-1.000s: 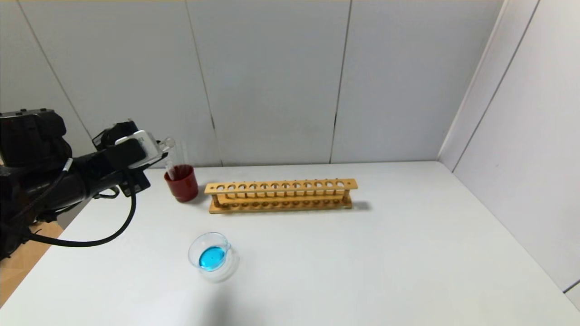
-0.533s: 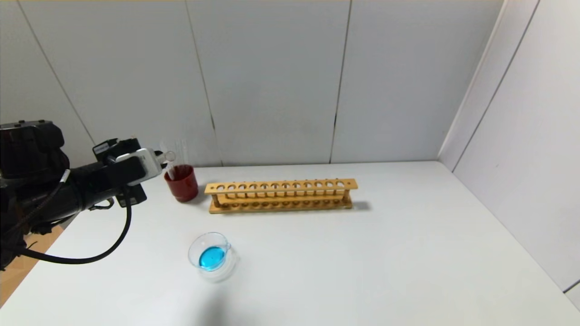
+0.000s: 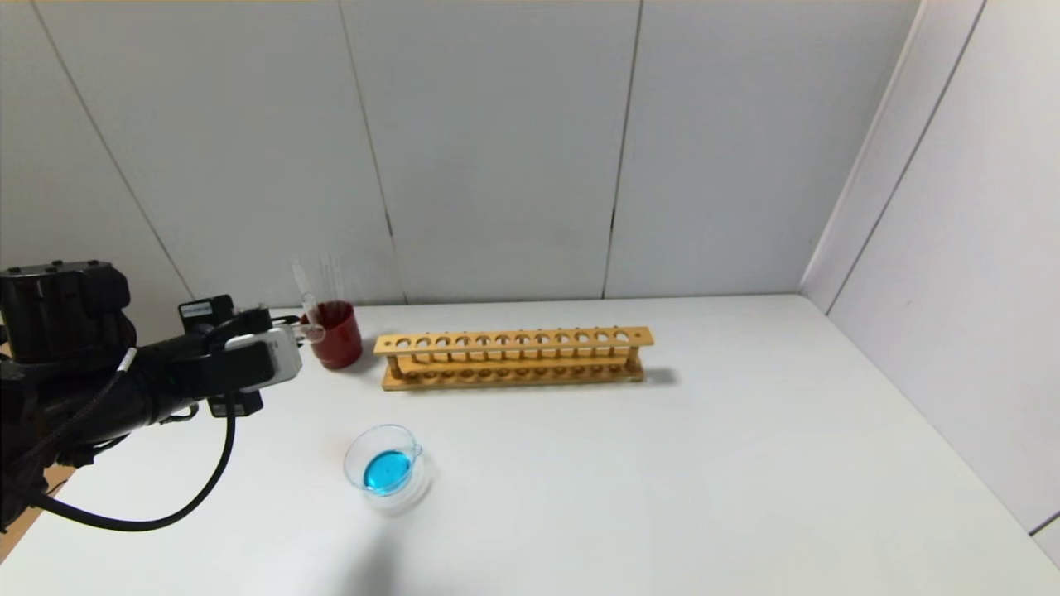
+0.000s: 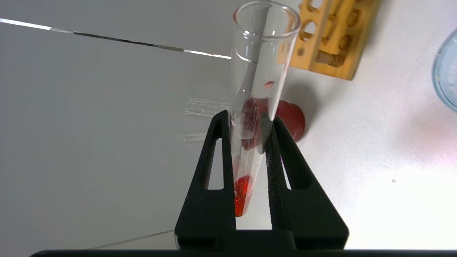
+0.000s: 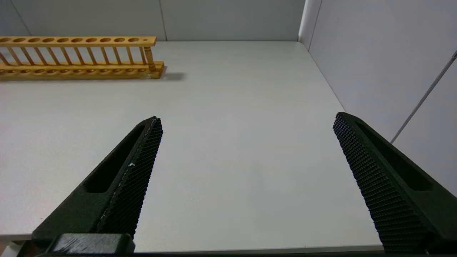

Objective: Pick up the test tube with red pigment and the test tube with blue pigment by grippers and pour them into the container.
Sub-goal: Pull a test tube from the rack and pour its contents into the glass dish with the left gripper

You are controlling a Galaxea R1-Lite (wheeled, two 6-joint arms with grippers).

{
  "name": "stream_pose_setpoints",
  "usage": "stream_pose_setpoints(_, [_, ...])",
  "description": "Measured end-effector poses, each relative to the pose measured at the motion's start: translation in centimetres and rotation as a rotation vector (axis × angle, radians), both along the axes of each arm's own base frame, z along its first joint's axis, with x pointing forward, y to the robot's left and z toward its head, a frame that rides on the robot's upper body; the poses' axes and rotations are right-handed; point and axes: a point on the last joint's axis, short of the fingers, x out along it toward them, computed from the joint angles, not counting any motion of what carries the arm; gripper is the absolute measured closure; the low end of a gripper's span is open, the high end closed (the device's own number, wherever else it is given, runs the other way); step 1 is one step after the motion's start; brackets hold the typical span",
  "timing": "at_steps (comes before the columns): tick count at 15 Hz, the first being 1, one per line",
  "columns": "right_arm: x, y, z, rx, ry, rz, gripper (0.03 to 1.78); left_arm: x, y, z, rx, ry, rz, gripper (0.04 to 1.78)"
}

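Note:
My left gripper (image 3: 291, 334) is shut on the test tube with red pigment (image 4: 257, 67), held well above the table, left of a dark red cup (image 3: 338, 338) in the head view. The tube's orange-red tip (image 4: 241, 192) sits between the fingers, and its open mouth (image 3: 312, 332) points toward the cup. The container (image 3: 387, 470), a low clear glass dish, holds blue liquid and stands on the table nearer to me. Two clear tubes (image 3: 303, 283) stand in the cup with their tips hidden, so I cannot pick out the blue-tipped one. My right gripper (image 5: 246, 121) is open and empty over bare table.
A long wooden tube rack (image 3: 513, 358) with empty holes stands right of the red cup and also shows in the right wrist view (image 5: 78, 57). Grey wall panels close the table's far and right sides. The table edge lies at the left, under my left arm.
My left gripper has come down a little with the red-tipped tube, still well above the red cup's rim. The dish, the rack and the cup have not moved.

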Motion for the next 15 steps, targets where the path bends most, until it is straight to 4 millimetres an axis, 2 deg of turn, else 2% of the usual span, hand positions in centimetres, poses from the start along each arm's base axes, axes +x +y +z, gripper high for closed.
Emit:
stream_pose_setpoints(6, [0.0, 0.0, 0.0, 0.0, 0.0, 0.0, 0.06, -0.1, 1.4, -0.7, 0.093, -0.017, 0.023, 1.52])
stream_pose_setpoints(15, [0.0, 0.0, 0.0, 0.0, 0.0, -0.001, 0.06, 1.5, 1.6, -1.7, 0.124, -0.077, -0.025, 1.52])
